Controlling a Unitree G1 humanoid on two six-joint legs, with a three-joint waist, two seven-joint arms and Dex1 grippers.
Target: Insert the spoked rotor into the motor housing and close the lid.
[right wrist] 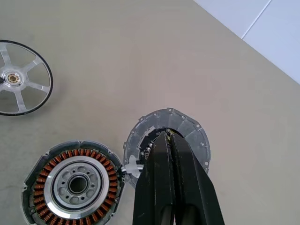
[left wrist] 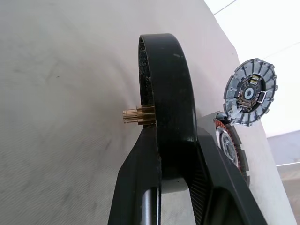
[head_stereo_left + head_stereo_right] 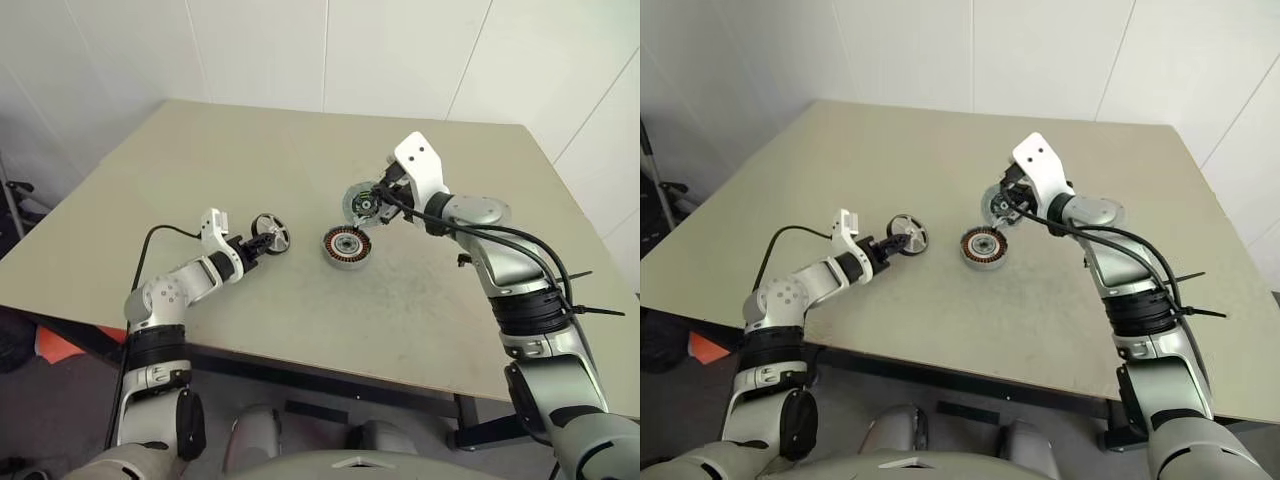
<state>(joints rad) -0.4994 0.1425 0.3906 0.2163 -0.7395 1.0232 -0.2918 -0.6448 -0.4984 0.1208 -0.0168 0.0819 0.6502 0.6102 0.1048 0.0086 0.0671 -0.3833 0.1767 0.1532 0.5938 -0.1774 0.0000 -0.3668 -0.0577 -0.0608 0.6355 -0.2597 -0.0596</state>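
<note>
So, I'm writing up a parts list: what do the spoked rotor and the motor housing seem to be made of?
The spoked rotor: apparently bright, shiny metal spokes and hub, a black rim, and a brass-coloured shaft end.
The motor housing: seemingly matte grey metal, with a ring of copper-coloured wire windings around a silvery centre.

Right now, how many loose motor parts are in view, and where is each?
3. The spoked rotor is clamped in the left gripper; the motor housing sits on the table; the lid stands open at the housing's edge.
</note>
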